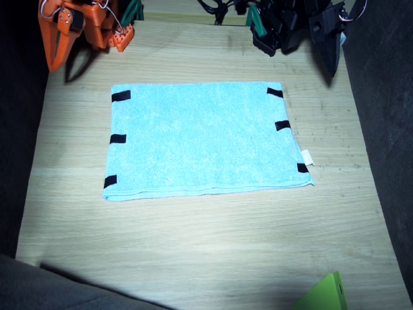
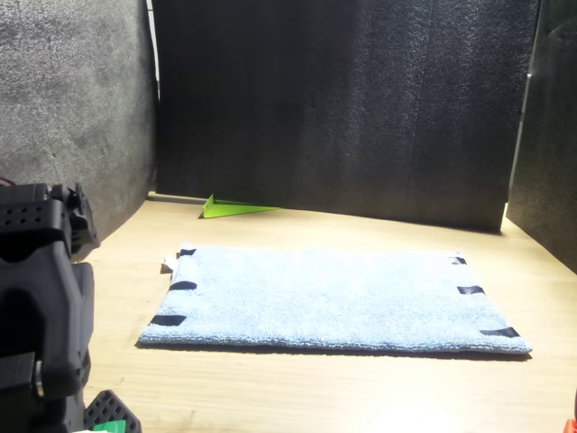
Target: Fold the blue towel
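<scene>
Sky-blue, the blue towel (image 1: 205, 140) lies folded in half at the frame's centre on the tabletop (image 1: 206, 245): one fold already made, I judge. Both arms sit at the upper edge, right pincer (image 1: 61, 45) and left pincer (image 1: 329, 45) empty; whether released or clenched, I cannot tell.

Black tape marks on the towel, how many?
6. Three run down each short edge of the blue towel: on one edge at; on the other at. None appear hidden.
</scene>
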Robot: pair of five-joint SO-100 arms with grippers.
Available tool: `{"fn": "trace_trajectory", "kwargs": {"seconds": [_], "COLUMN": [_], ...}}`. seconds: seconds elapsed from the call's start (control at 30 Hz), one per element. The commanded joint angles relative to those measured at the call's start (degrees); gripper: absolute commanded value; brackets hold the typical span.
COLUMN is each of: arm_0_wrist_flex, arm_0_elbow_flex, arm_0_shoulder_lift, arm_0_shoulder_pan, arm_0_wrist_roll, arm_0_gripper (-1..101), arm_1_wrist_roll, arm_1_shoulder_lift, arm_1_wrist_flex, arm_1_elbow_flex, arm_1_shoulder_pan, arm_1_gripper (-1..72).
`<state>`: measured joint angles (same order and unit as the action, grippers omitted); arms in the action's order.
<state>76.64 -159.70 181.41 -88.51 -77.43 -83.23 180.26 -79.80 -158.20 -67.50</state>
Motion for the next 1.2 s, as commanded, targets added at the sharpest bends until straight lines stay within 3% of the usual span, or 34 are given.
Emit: {"fn": "trace_trajectory", "kwargs": {"seconds": [0.0, 0.73, 1.17], "arm_0_wrist_flex": [0.62, 1.14, 1.14], "arm_0_elbow_flex": [0.70, 0.79, 0.79], "arm_0_shoulder_lift": [0.53, 0.53, 0.53], "arm_0_shoulder_pan": [-1.41, -2.64, -2.29], "arm_0_wrist_roll": [0.09, 1.32, 1.05], "arm_0_gripper": [0, 0, 0], "arm_1_wrist_roll": [-4.66, -6.86, -4.75], "arm_1_shoulder_lift": [0.35, 0.35, 0.35], "arm_1_wrist_flex": [3.52, 3.52, 1.76], "arm_1_elbow_flex": [-0.62, -0.62, -0.26], "arm_1_shoulder_pan": [5.54, 7.56, 5.10], "arm_1_gripper": [-0.1, -0.1, -0.1]}}
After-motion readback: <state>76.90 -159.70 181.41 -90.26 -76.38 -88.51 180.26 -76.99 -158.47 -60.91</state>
